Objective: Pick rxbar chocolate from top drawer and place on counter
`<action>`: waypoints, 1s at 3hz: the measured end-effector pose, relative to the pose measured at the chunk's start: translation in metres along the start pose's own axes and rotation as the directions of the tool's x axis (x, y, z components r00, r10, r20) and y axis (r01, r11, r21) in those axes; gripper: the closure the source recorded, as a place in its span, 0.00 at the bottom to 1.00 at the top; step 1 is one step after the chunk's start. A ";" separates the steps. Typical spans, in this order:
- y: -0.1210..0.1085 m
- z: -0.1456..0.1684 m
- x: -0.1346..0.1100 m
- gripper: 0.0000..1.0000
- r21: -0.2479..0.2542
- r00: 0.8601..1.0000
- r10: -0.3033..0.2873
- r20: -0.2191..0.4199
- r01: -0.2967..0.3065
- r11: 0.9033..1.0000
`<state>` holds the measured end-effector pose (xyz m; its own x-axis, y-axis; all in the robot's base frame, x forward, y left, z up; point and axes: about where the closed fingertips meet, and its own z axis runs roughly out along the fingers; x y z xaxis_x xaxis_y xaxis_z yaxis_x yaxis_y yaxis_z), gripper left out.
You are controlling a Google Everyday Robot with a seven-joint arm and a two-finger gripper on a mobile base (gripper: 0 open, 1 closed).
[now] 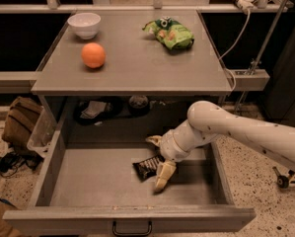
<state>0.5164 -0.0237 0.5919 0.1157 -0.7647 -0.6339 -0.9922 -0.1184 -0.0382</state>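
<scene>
The rxbar chocolate (146, 167), a dark glossy wrapper with white lettering, lies flat on the bottom of the open top drawer (88, 181), right of centre. My gripper (158, 159) is down inside the drawer, at the bar's right end. It is open, with one tan finger (154, 140) behind the bar and the other finger (164, 176) in front of it. The white arm reaches in from the right. The grey counter (137, 68) lies above the drawer.
On the counter are an orange (93, 55) and a white bowl (84, 24) at the left, and a green snack bag (170, 32) at the back right. The drawer's black handle (131, 228) faces front. A brown bag (19, 125) is on the floor at the left.
</scene>
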 end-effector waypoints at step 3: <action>0.004 -0.011 -0.010 0.68 0.029 1.000 -0.014 0.005 0.014 0.999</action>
<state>0.5119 -0.0235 0.6069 0.1290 -0.7599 -0.6371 -0.9915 -0.1101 -0.0695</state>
